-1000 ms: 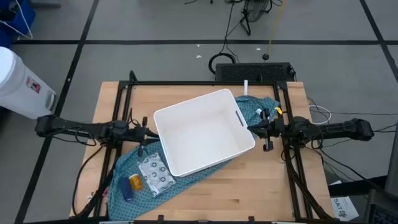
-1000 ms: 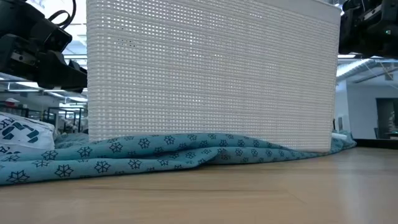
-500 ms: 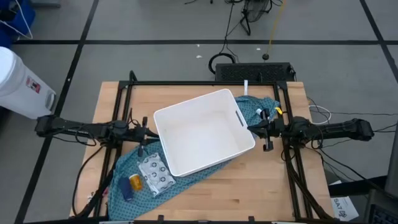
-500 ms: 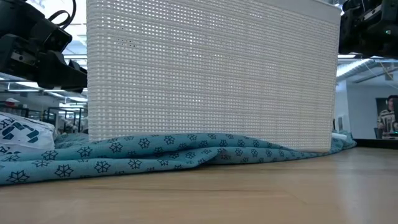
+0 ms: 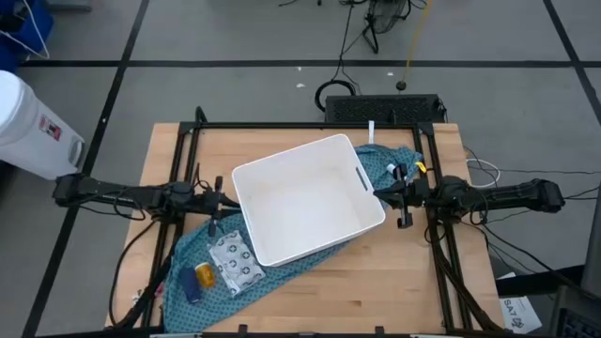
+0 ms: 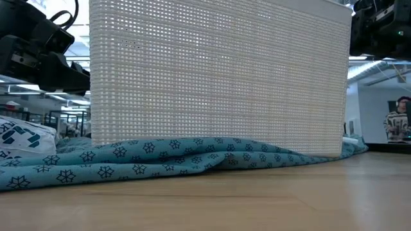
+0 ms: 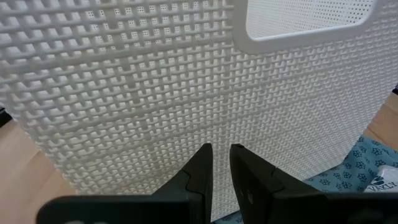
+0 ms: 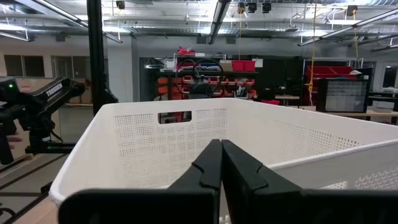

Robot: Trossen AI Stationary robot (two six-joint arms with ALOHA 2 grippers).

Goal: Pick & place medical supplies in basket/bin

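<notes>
The white tub (image 5: 305, 202) sits aslant in the middle of the table on a teal patterned cloth (image 5: 188, 253), its slot handle facing right. On the cloth near the tub's near-left corner lie a white printed packet (image 5: 235, 262), a small orange bottle (image 5: 205, 274) and a dark blue object (image 5: 192, 289). A tiny white tube (image 5: 371, 132) lies on the cloth to the right of the tub. My left gripper (image 5: 228, 201) hovers by the tub's left wall (image 7: 124, 93), fingers together but for a thin slit. My right gripper (image 5: 377, 193) is shut above the handle-side rim (image 8: 186, 134).
A white cylindrical container with a red label (image 5: 28, 117) stands off the table's left side. Black frame rails (image 5: 282, 125) run along the table's far edge and sides. Bare wood (image 5: 404, 282) lies at the near right. A person (image 6: 398, 122) is far back in the room.
</notes>
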